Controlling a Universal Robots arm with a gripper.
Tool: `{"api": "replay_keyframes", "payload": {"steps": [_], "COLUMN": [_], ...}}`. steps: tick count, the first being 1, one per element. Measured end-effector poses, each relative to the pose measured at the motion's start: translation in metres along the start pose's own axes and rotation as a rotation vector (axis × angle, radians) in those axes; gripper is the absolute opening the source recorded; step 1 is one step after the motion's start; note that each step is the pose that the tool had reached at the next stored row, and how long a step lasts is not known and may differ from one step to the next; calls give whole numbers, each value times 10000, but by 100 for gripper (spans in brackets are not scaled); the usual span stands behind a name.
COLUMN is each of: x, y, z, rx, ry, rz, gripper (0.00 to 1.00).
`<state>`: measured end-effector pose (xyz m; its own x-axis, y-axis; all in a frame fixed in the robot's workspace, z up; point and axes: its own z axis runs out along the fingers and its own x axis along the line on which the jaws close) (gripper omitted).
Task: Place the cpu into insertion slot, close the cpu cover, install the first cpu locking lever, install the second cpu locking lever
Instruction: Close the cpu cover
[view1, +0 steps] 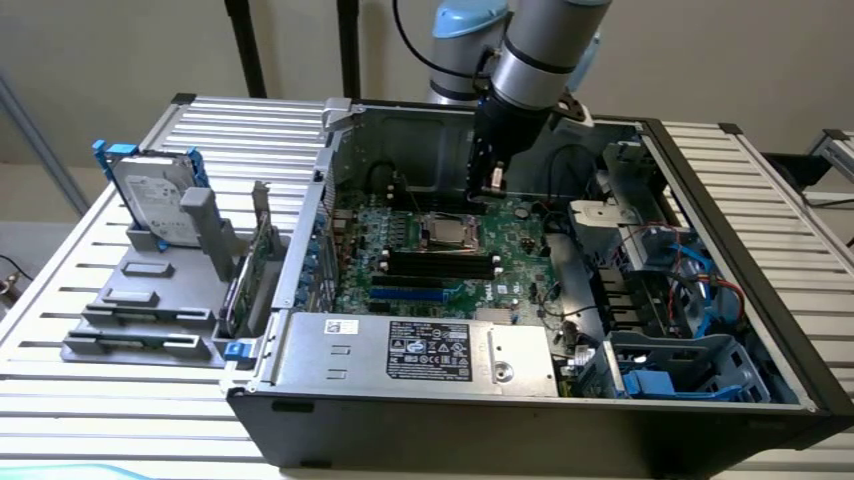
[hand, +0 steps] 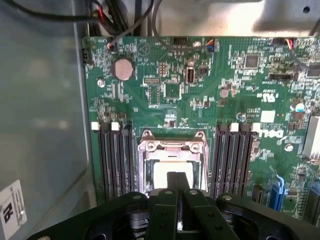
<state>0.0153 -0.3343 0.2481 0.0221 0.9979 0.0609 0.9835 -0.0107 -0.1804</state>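
My gripper (view1: 493, 186) hangs inside the open computer case, above the green motherboard (view1: 514, 225) and a little beyond the insertion slot (view1: 446, 233). In the wrist view the gripper (hand: 177, 176) is over the near side of the socket, its two black fingers (hand: 171, 195) pressed together with nothing between them. The silvery cpu cover (hand: 172, 146) lies flat over the insertion slot (hand: 143, 172). Through its square window a pale face of the cpu (hand: 164, 172) shows, partly hidden by the fingers. I cannot make out the locking levers.
Black memory slots (hand: 114, 160) (hand: 235, 160) flank the socket. A grey labelled power supply box (view1: 416, 352) sits at the case's near side. Cables and blue drive bays (view1: 674, 300) are on the exterior view's right, and a hard drive in a grey stand (view1: 160, 205) on its left.
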Motion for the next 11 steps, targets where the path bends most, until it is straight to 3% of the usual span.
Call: {"api": "replay_keyframes", "payload": {"steps": [6, 11], "x": [-5, -10], "y": [-157, -296], "z": [47, 93], "rx": [51, 96], "ry": [125, 180], "rz": [-70, -107], "gripper": [11, 11]}}
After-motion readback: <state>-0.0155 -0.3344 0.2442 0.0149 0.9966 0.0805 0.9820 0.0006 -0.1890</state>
